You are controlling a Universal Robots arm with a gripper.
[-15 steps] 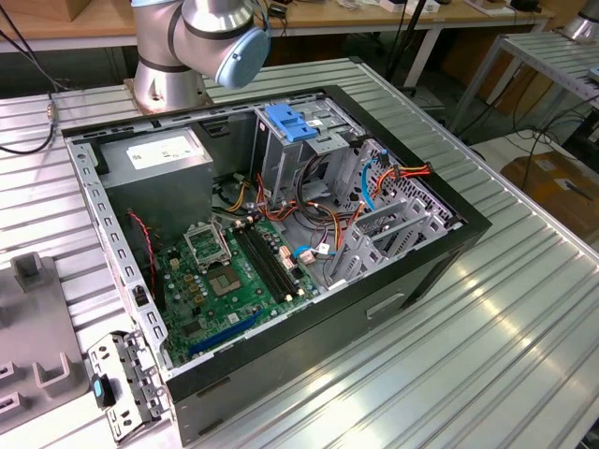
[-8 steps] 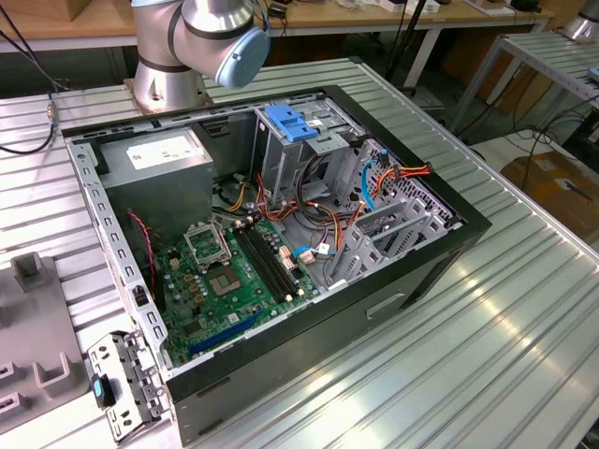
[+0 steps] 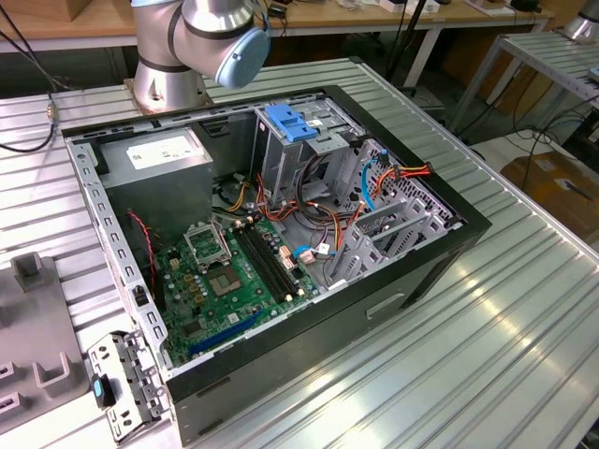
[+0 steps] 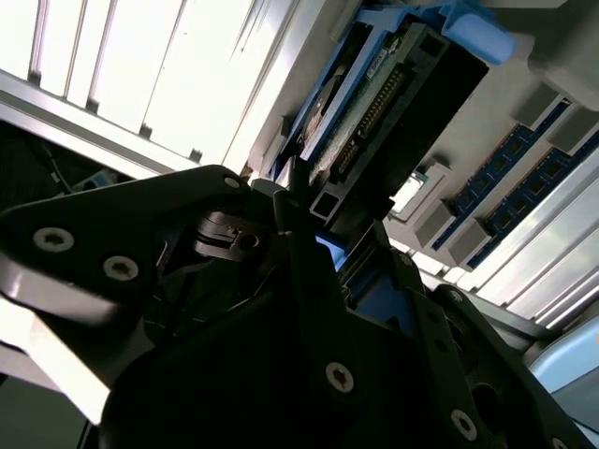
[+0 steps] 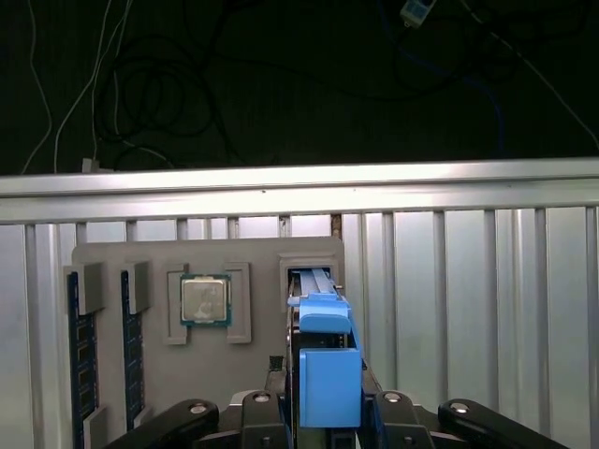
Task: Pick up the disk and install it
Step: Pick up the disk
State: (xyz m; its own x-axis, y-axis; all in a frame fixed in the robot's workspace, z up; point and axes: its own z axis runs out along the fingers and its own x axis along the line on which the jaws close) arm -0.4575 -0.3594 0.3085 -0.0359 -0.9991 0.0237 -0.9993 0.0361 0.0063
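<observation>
As gripper (image 5: 329, 398) clamps disk (image 5: 324, 320), upright in tray (image 5: 140, 254)

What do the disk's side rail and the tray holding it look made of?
On the disk, the side rail looks like moulded plastic: uniform matte blue, rounded edges. The tray looks matte grey without metallic glint, perhaps plastic; hard to say.

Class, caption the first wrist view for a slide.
Gripper at the disk, standing on edge in the grey tray.

Open computer case (image 3: 309, 374) with green motherboard (image 3: 225, 281); grey tray (image 5: 215, 374), chip (image 5: 205, 300), perhaps 2 memory sticks (image 5: 79, 360)
</observation>
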